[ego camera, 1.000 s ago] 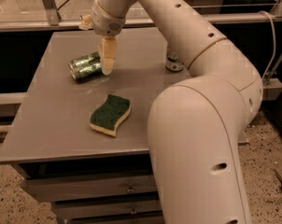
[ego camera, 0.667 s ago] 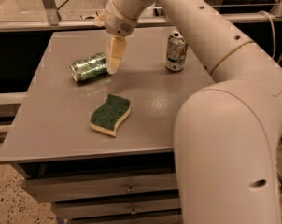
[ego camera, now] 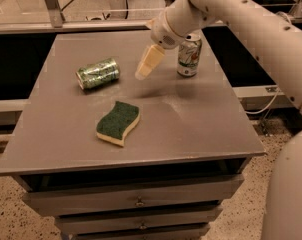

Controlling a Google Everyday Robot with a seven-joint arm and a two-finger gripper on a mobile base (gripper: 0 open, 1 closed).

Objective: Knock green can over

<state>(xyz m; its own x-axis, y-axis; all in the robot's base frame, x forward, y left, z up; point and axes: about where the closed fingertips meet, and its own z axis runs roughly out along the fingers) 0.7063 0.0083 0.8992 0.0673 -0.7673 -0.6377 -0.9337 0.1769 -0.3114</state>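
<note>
Green can (ego camera: pixel 97 73) left of fingers (ego camera: pixel 147 64), apart

The grey desk (ego camera: pixel 196 119) has a flat, matte top with drawers under its front edge. Three things rest on it. The green can (ego camera: pixel 97 73) lies on its side at the back left, its silver top facing left. A green sponge (ego camera: pixel 118 123) with a pale yellow underside lies flat near the middle, towards the front. A white can with green markings (ego camera: pixel 189 56) stands upright at the back right. The pincer (ego camera: pixel 142 73) hangs above the desk top between the two cans, touching neither
</note>
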